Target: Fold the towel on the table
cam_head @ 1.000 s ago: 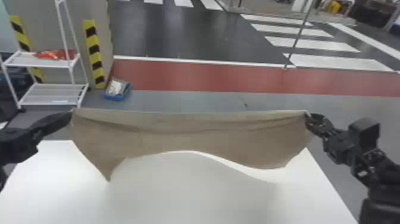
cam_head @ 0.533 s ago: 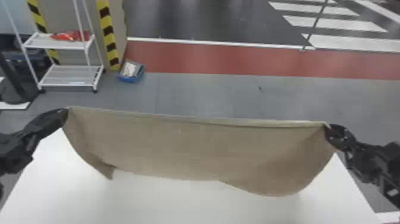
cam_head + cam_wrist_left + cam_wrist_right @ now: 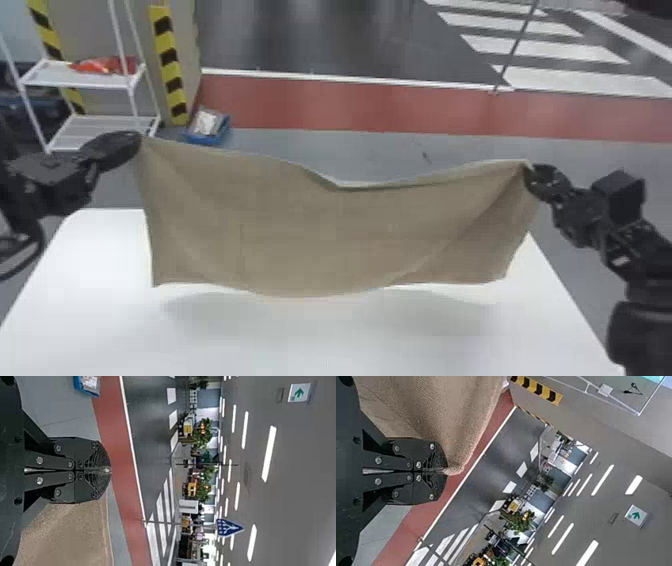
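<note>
White table [image 3: 350, 345] below hanging towel [image 3: 325, 230], red floor strip [image 3: 350, 105], white rack [image 3: 65, 77]

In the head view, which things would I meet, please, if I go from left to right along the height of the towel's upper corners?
Left gripper → towel → right gripper.

Right of the white rack [image 3: 42, 77]: a striped pillar [image 3: 168, 70], a blue bin [image 3: 196, 138], then red floor [image 3: 350, 105]. Lamps [image 3: 269, 454] glow on the grey ceiling [image 3: 293, 494].
</note>
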Robot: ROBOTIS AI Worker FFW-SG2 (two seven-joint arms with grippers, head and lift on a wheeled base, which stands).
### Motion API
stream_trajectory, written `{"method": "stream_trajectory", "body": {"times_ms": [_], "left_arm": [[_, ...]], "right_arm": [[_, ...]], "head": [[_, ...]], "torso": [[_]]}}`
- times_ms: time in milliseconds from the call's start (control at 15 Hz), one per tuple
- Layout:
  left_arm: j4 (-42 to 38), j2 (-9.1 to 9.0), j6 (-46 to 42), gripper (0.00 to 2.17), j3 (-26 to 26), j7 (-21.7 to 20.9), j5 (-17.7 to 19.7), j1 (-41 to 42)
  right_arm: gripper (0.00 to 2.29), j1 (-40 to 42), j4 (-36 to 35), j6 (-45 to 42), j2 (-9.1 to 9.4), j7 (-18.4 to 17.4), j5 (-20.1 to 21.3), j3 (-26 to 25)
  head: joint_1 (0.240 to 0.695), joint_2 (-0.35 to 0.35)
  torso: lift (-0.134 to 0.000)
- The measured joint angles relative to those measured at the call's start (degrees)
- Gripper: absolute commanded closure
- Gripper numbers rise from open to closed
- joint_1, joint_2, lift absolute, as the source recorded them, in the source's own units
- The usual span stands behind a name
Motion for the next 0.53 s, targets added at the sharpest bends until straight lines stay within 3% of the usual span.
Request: {"method": "stream_trajectory", "body": {"times_ms": [267,400,533], "left_arm": [[7.78,-0.56,-0.29,1.70,-4.54,2.37,-1.01,-7.29],[8.20,-0.41,-0.63,1.70,-3.69,1.91,-0.55,-8.15],[6.85,-0.09,-1.08,1.70,-0.87,0.59,0.57,-6.16]], "right_arm": [[1.95,-7.10,3.67,1.35,-0.18,-1.78,2.53,2.12],[1.95,-8.68,3.78,2.78,-0.53,-1.83,2.60,1.92],[1.95,-6.57,1.86,3.08,-0.84,-1.74,2.08,1.55]], "head": [[0.571,-0.184],[0.544,-0.185],[0.550,-0.177]], "torso": [[0.000],[0.000],[0.000]]}}
